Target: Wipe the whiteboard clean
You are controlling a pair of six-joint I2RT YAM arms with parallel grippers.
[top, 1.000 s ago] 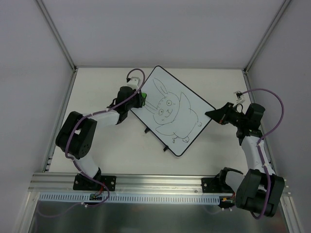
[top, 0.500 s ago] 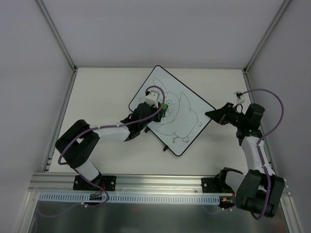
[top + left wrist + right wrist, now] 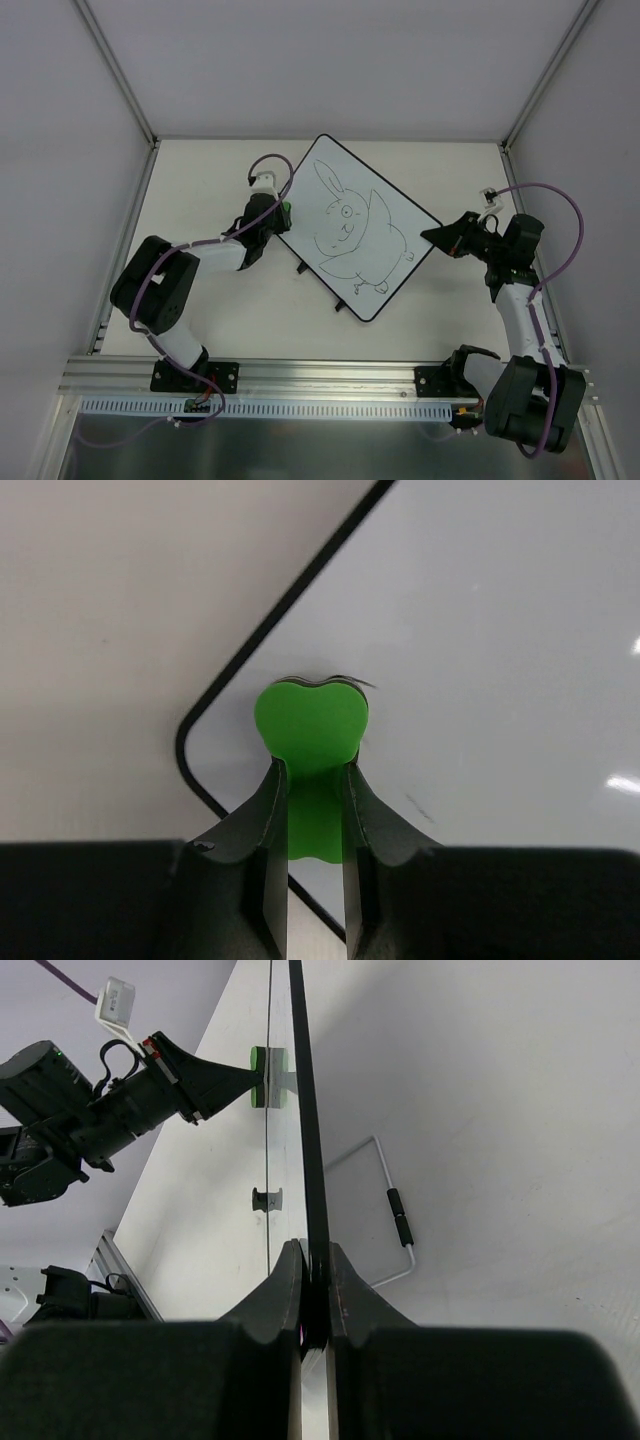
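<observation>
Your left gripper [image 3: 312, 770] pinches a flat green heart-shaped eraser [image 3: 308, 725] against the left rounded corner of the glossy, black-framed whiteboard [image 3: 352, 262], which stands propped at a slant, diagonally, on the matte table [image 3: 200, 180] and bears a line-drawn rabbit [image 3: 345, 225]. Your right gripper [image 3: 315, 1260] is clamped on the board's thin right edge.

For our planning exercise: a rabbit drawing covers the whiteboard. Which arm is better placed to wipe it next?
Left. The left hand grips the green eraser, held against the whiteboard near a corner. The right hand is clamped on the board's edge, probably steadying it.

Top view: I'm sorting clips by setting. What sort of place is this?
Probably a robot test cell: white panel walls, two arms bolted to a rail, a whiteboard on the table.
</observation>
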